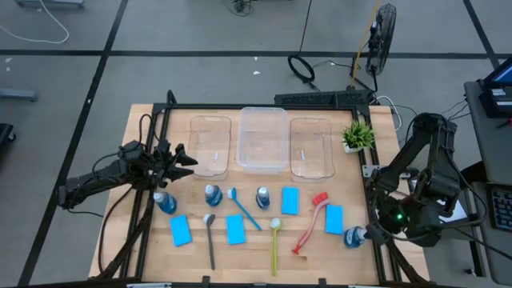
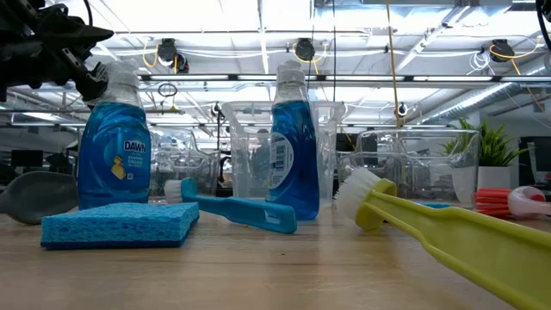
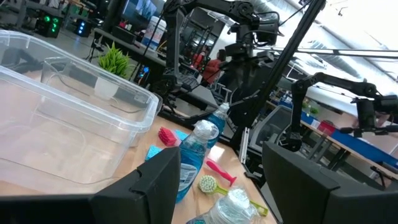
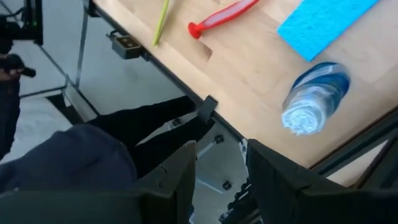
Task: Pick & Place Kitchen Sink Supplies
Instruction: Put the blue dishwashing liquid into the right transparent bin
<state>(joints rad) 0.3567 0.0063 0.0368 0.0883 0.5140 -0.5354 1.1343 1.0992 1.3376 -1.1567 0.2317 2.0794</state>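
Grey workshop floor surrounds the wooden desk [image 1: 256,240] as we look down on it. At the left edge, we see the left tool [image 1: 182,160] hovering with fingers parted and empty, just above the leftmost blue bottle [image 1: 165,202]. Three clear tubs [image 1: 262,140] line the far side, a potted plant [image 1: 358,136] beside them. Along the near half — left to right — lie a blue sponge [image 1: 181,230], a dark brush [image 1: 210,238], a second bottle [image 1: 213,194], a blue brush [image 1: 245,208], another sponge [image 1: 235,229], a third bottle [image 1: 262,197], a yellow-green brush [image 1: 274,244], a third sponge, a red brush [image 1: 310,222] and a fourth sponge. At the right edge the fourth bottle [image 1: 354,236] stands, with the right tool [image 4: 221,171] beyond the desk rim — parted, holding nothing.
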